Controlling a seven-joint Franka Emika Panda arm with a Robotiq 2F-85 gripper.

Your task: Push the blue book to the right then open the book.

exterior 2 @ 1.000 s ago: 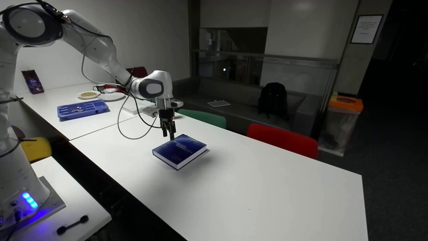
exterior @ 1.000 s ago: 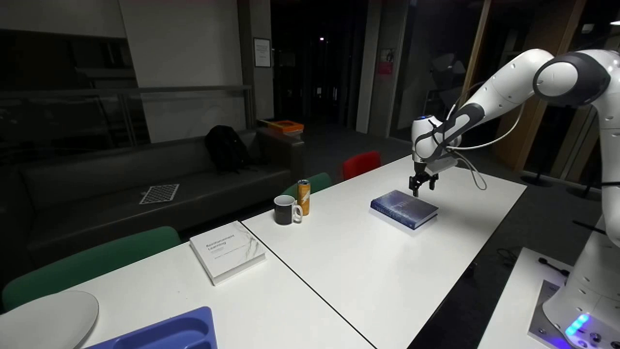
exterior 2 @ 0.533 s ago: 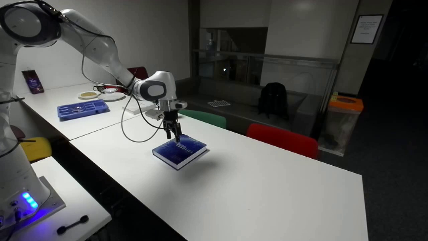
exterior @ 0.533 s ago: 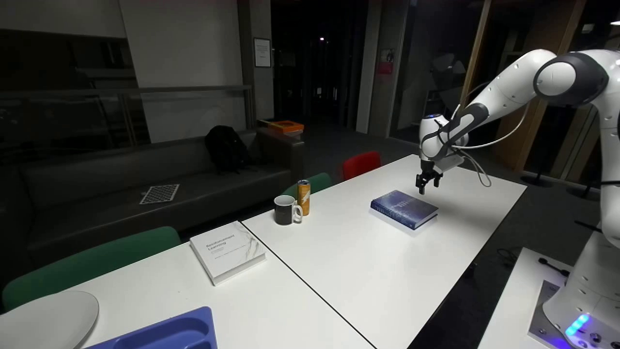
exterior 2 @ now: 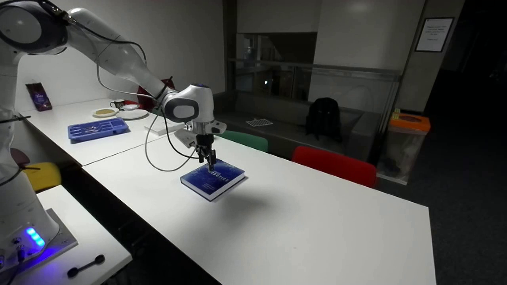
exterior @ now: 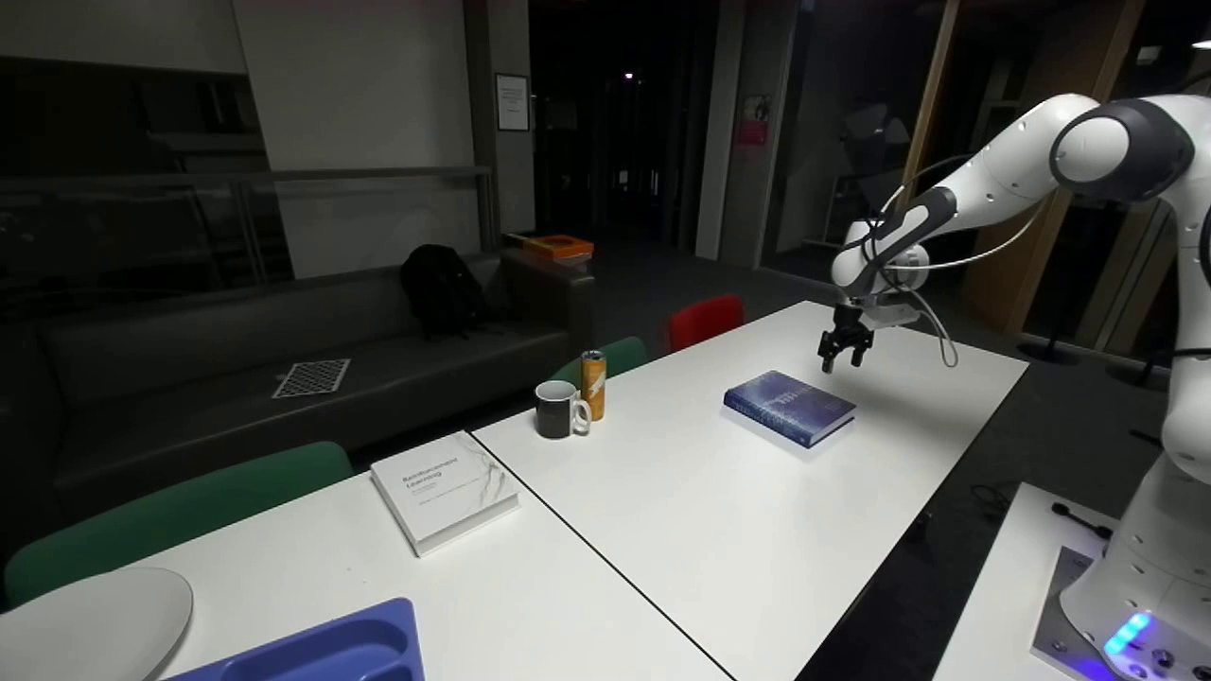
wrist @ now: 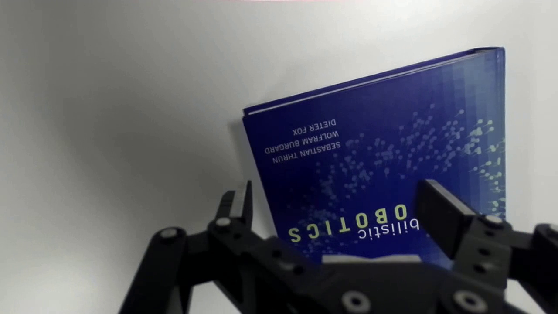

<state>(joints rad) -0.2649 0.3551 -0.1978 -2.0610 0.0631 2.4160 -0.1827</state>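
Wrist view shows your fingers (wrist: 442, 218) spread and holding nothing, one above the blue book (wrist: 370, 152), the other just past its fore edge (wrist: 263, 174). The book lies closed and flat on the table (exterior 2: 324, 225); that placing probably suits you, since the cover (exterior 2: 202, 182) should lift from that side, opposite the spine (exterior: 767, 420).

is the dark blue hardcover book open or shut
Shut: the dark blue hardcover book has its titled cover flat over white pages.

A mug (exterior: 554, 412) stood beside an orange can (exterior: 593, 386), a white book (exterior: 445, 492) lay flat, a black bag (exterior: 443, 289) sat on a sofa (exterior: 397, 402)
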